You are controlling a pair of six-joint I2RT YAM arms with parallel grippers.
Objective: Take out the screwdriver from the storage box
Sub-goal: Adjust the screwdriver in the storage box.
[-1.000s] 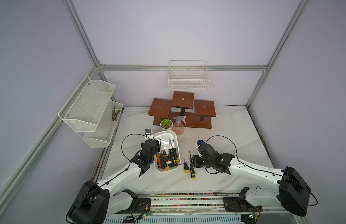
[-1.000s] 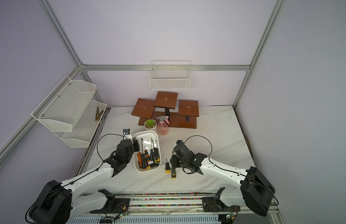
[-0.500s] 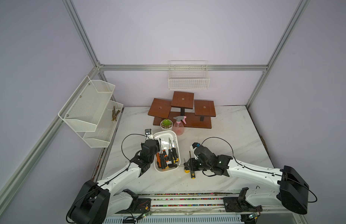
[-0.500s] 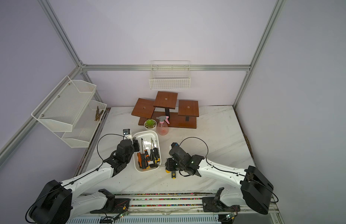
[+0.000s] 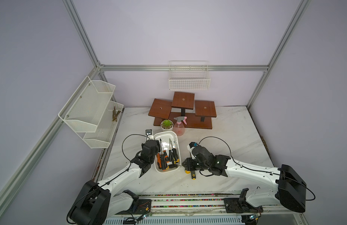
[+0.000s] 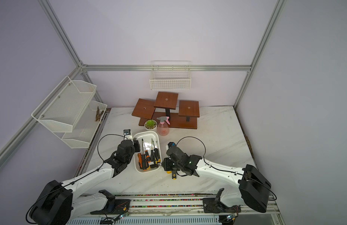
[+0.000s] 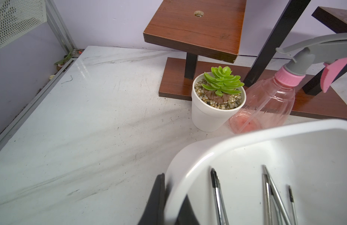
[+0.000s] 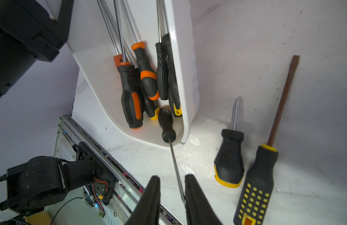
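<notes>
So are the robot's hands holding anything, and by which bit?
The left gripper pinches the storage box by its rim. The right gripper straddles the thin shaft of the black screwdriver, with a gap, not gripping it.

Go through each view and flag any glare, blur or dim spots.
Both top views: dim toward the corners, glare on the box floor. Left wrist: plant sharp, near box rim and left gripper soft. Right wrist: bright washed-out patch on the table beside the box, right gripper blurred, screwdrivers crisp.
</notes>
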